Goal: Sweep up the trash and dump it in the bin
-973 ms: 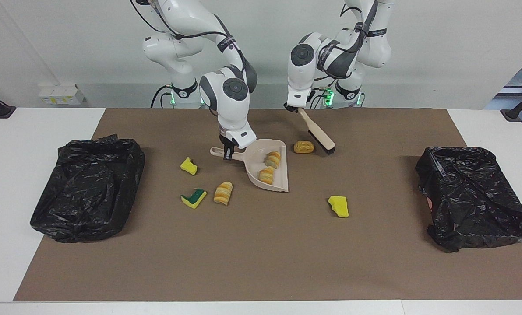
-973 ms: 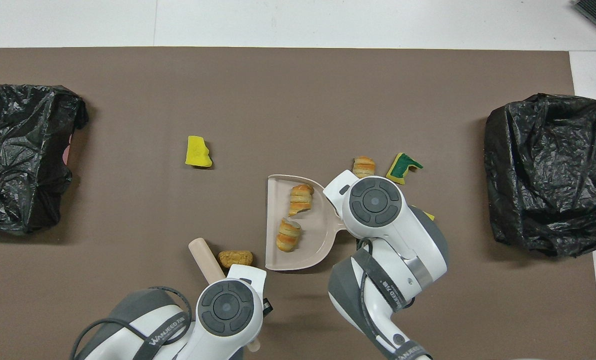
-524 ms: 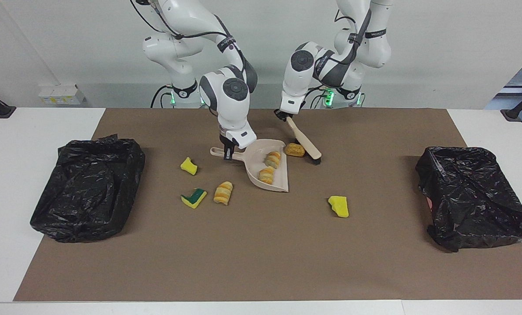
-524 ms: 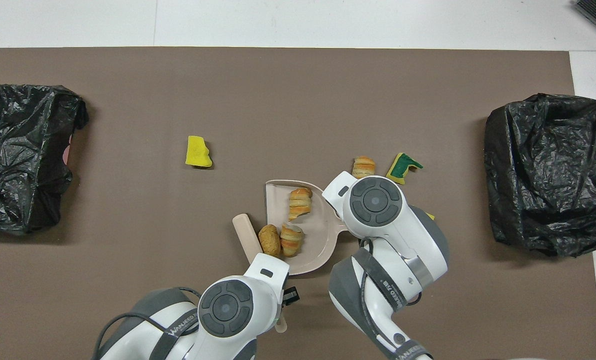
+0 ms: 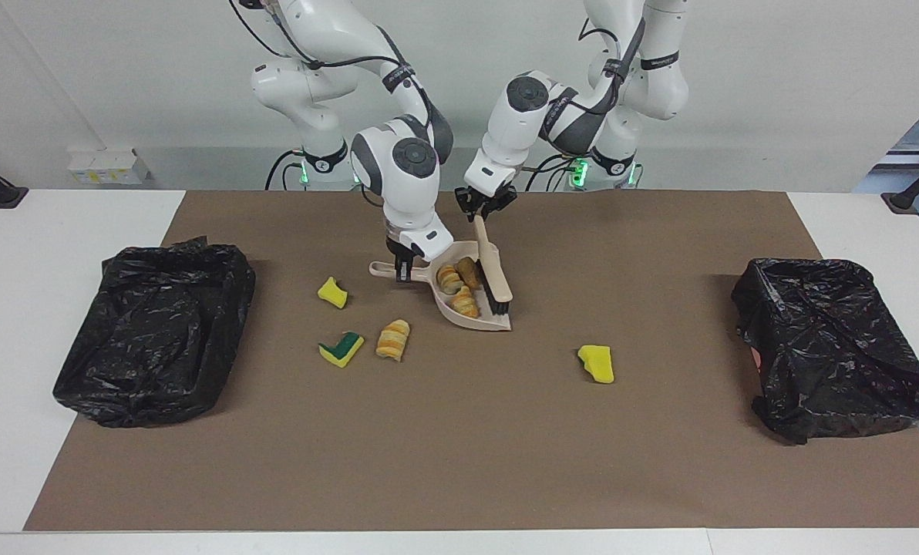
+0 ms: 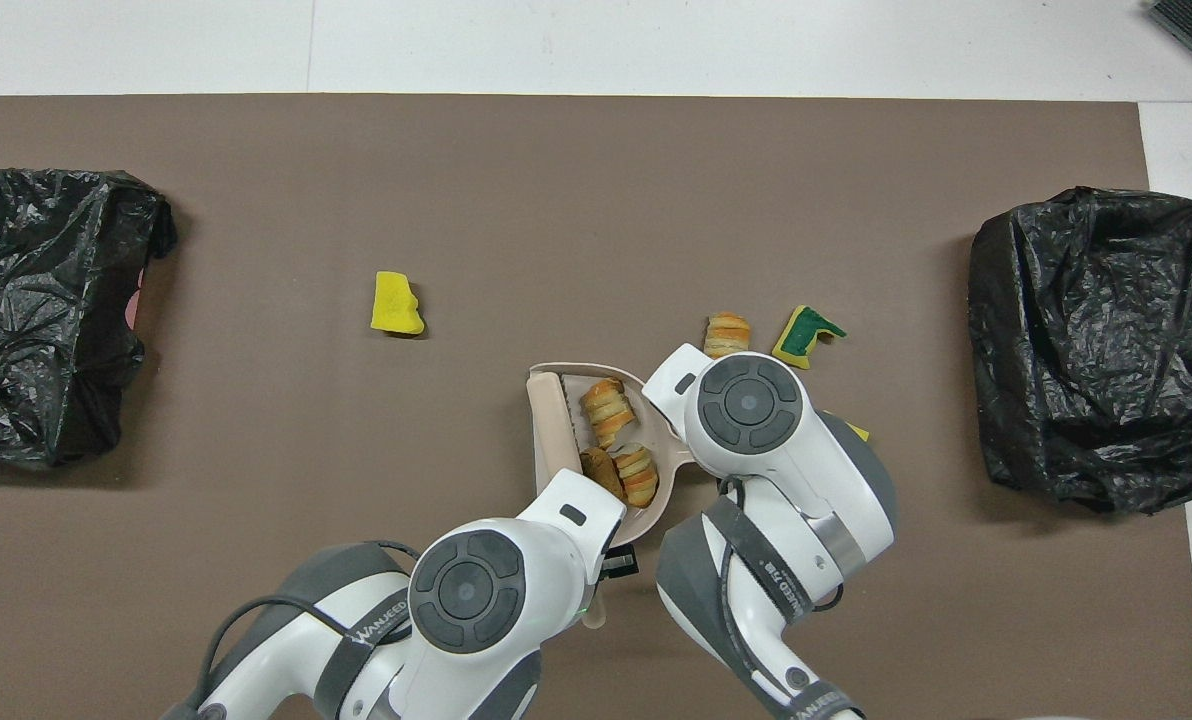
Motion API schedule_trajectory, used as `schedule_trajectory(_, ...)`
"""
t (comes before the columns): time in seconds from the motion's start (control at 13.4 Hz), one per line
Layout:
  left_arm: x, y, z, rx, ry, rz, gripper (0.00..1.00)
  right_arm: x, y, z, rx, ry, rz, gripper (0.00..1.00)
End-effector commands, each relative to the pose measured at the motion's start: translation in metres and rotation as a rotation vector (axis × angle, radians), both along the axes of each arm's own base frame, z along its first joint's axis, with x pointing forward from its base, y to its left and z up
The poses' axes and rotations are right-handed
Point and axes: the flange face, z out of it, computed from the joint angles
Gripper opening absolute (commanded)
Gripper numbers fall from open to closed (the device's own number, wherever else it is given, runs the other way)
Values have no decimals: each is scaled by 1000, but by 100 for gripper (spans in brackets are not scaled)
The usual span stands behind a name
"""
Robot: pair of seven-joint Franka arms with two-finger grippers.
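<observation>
A beige dustpan lies on the brown mat in front of the robots, and my right gripper is shut on its handle. My left gripper is shut on the handle of the brush, whose head stands across the pan's mouth. Three trash pieces sit inside the pan: two striped rolls and a tan chunk. Loose trash lies on the mat: a yellow sponge bit, a yellow-green bit and a striped roll toward the right arm's end, and a yellow bit toward the left arm's end.
A bin lined with a black bag stands at the right arm's end of the mat. A second one stands at the left arm's end. The brown mat covers most of the white table.
My left gripper swept the brush toward the right arm's end and pushed the tan chunk into the dustpan. The rolls in the pan slid deeper. The right gripper kept hold of the pan's handle.
</observation>
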Motion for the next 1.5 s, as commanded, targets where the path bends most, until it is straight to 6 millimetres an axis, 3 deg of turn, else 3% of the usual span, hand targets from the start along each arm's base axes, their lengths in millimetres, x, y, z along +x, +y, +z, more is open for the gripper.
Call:
schedule_trajectory(0.0, 28, 17, 14, 117, -23, -67, 0, -1, 1, -3, -24, 17, 40, 0)
schedule_trajectory(0.37, 113, 82, 13, 161, -7, -197, 0, -1, 0, -4, -25, 17, 37, 0)
schedule_trajectory(0.6, 184, 150, 13, 195, -58, -309, 0, -1, 1, -3, -25, 17, 33, 0)
schedule_trajectory(0.67, 201, 163, 15, 202, -70, -329, 0, -1, 1, -3, -25, 17, 33, 0)
schedule_trajectory(0.75, 221, 195, 8, 214, -65, -341, 0, -1, 1, -3, -26, 18, 31, 0)
schedule_trajectory(0.82, 231, 212, 6, 211, -68, -390, 0, -1, 1, -3, -25, 17, 30, 0)
schedule_trajectory(1.05, 242, 252, -12, 189, -40, -520, 0, -1, 1, -3, -26, 16, 25, 0)
schedule_trajectory(1.27, 233, 266, -20, 154, -2, -714, 0, -3, 3, -2, -31, 18, 14, 0)
schedule_trajectory(1.42, 213, 265, -27, 147, 44, -738, 0, -4, 3, -2, -32, 19, 13, 0)
